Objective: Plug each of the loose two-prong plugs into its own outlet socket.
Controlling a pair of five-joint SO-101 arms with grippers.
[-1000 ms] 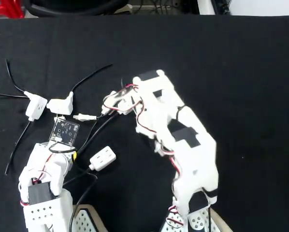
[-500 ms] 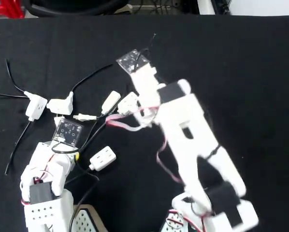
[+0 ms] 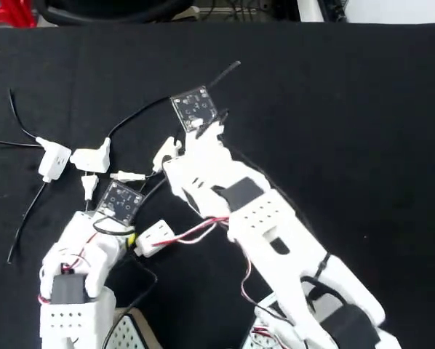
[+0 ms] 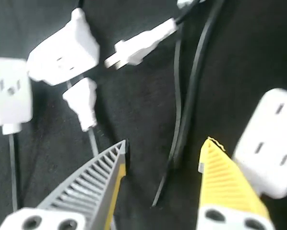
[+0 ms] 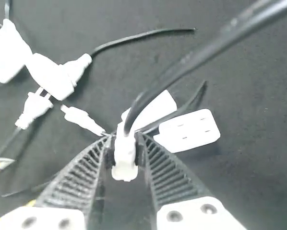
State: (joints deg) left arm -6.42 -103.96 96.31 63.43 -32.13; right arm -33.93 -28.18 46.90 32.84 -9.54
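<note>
Right pincer (image 5: 123, 140) clamped on held plug (image 5: 124, 160), left of table's centre. Left pincer (image 4: 165, 143) part open, empty. Second plug (image 4: 138, 45) and third plug (image 4: 83, 101) lie loose near triangular socket (image 4: 62, 52). Judged early: these three insertions not yet done.

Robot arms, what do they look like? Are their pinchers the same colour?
The left arm and right arm are white blocky plastic with black motor parts and loose red and white wires. The pinchers differ: the left gripper has one grey ribbed finger and one yellow, the right gripper two black ribbed ones.
</note>
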